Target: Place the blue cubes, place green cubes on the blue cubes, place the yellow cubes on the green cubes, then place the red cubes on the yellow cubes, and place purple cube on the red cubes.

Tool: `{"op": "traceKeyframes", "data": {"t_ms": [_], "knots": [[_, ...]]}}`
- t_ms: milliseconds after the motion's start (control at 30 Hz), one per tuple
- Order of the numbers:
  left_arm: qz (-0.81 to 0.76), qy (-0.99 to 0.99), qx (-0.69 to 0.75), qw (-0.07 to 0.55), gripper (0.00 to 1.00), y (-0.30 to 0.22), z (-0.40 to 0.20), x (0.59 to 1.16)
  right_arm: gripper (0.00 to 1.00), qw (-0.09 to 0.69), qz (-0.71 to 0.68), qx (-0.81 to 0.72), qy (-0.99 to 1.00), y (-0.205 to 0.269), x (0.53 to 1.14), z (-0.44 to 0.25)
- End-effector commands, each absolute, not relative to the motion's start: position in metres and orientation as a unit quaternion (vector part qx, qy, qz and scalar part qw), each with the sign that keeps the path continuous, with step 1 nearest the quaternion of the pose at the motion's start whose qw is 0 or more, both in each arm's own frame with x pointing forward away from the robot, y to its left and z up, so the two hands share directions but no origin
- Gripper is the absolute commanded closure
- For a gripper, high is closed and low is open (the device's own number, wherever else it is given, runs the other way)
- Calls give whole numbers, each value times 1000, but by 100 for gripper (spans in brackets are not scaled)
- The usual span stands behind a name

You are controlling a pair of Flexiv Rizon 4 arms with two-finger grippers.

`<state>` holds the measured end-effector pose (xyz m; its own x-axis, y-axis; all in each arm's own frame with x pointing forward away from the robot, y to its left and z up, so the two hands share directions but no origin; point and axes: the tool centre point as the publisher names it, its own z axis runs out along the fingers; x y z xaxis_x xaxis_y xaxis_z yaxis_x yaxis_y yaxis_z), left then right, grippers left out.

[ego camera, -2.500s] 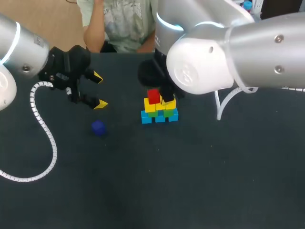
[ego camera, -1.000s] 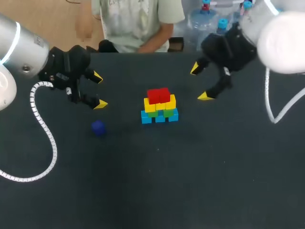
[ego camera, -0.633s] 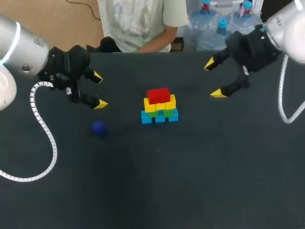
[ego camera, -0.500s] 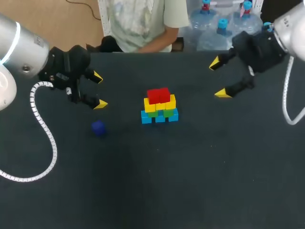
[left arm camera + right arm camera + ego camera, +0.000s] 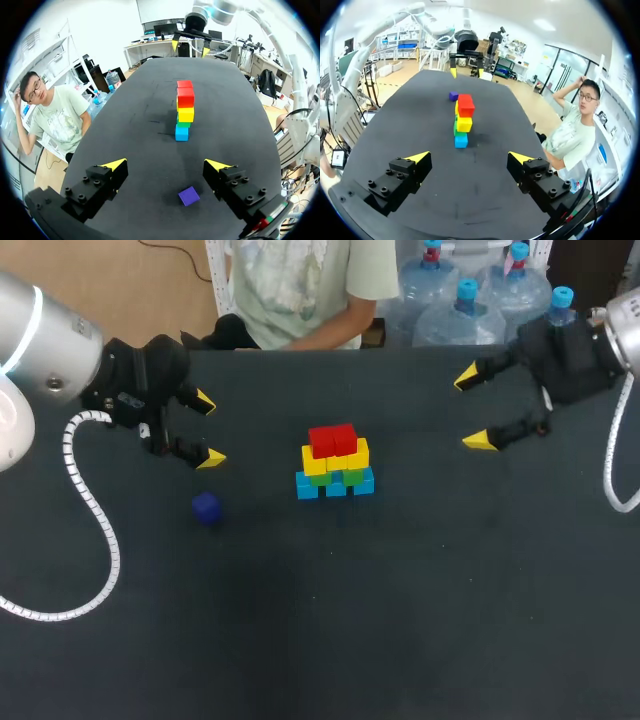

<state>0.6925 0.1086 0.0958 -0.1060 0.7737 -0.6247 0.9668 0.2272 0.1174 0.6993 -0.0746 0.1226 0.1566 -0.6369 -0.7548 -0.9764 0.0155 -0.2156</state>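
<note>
The left pincer (image 5: 207, 429) hangs released near the purple cube (image 5: 206, 507), the right pincer (image 5: 472, 410) likewise released, well apart from the red-topped stack (image 5: 335, 462).

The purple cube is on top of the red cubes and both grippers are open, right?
No. The purple cube lies on the table near the left gripper, as the head view shows. That gripper and the right gripper are open.

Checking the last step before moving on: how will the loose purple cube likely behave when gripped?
The purple cube looks small, flat-sided and rigid, so it probably won't roll or deform. It lies slightly turned against the open left gripper, so it may twist or skid on the table as the fingers close.
</note>
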Motion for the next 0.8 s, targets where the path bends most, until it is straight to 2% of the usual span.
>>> {"op": "traceKeyframes", "data": {"t_ms": [33,800], "knots": [[-164,724,600,297,0,110,95,693,0,371,240,-673,593,-67,718,133],[-164,724,600,297,0,110,95,693,0,315,229,-700,599,-41,739,146]]}}
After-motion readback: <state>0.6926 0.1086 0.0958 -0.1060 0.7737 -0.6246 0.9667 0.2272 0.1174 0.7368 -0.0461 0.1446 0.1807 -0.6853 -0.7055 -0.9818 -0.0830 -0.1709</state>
